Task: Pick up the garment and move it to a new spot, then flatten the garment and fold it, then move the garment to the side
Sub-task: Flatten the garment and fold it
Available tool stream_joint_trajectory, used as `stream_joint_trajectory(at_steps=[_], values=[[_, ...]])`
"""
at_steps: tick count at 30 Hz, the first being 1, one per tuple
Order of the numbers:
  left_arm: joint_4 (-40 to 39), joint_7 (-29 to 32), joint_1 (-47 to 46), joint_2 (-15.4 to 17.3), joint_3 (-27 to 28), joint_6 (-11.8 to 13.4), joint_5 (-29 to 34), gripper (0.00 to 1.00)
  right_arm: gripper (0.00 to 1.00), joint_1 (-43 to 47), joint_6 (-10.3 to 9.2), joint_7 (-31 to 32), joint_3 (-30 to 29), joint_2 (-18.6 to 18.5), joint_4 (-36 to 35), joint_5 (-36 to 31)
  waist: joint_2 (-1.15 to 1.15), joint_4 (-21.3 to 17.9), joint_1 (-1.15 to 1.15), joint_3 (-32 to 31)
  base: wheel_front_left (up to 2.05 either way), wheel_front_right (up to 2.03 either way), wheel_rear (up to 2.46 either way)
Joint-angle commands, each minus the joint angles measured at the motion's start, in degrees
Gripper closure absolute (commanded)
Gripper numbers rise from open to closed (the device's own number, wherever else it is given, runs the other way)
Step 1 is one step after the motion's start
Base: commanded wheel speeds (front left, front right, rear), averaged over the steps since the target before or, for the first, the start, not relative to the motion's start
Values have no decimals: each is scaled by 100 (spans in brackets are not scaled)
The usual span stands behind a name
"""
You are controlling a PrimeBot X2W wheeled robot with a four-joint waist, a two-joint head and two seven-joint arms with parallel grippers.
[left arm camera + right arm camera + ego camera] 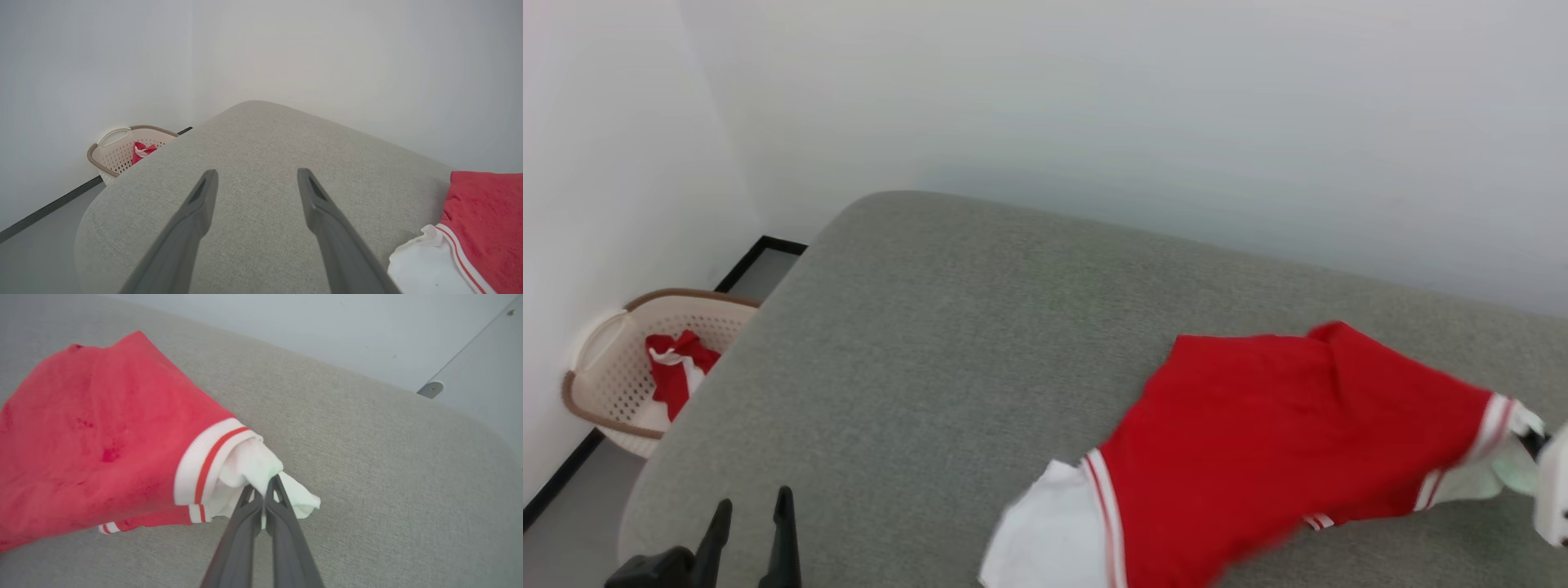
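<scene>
Large soft red-and-white fabric garment [1258, 441], on grey upholstered cushion [931, 327], is being gripped at its white corner by the right gripper [263, 490], detailed in the right wrist view. The left gripper [257, 173] is being held open, empty.

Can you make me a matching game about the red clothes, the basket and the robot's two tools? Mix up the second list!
Things:
1. garment
2. laundry basket
3. left tool
4. right tool

States:
A. open, holding nothing
B. pale, with a brown rim
C. shut on the garment's white edge
D. red and white, lying on the grey cushion

Pairs: 1-D, 2-B, 3-A, 4-C
</scene>
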Motion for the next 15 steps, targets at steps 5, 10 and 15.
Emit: stream_joint_trajectory(at_steps=[5, 10, 15], values=[[60, 3, -101, -50, 13, -64, 40, 0, 100, 251, 0, 85, -320, -85, 371, -11, 0, -170, 0, 82, 0, 0, 0], [136, 2, -177, -75, -9, -115, 48, 0, 100, 338, 0, -26, -509, 92, 833, -54, 0, -274, 0, 163, 0, 0, 0], [235, 16, -270, -29, -67, -184, 76, 0, 4, 97, 0, -298, -455, 267, 1247, -134, 0, -395, 0, 250, 0, 0, 0]])
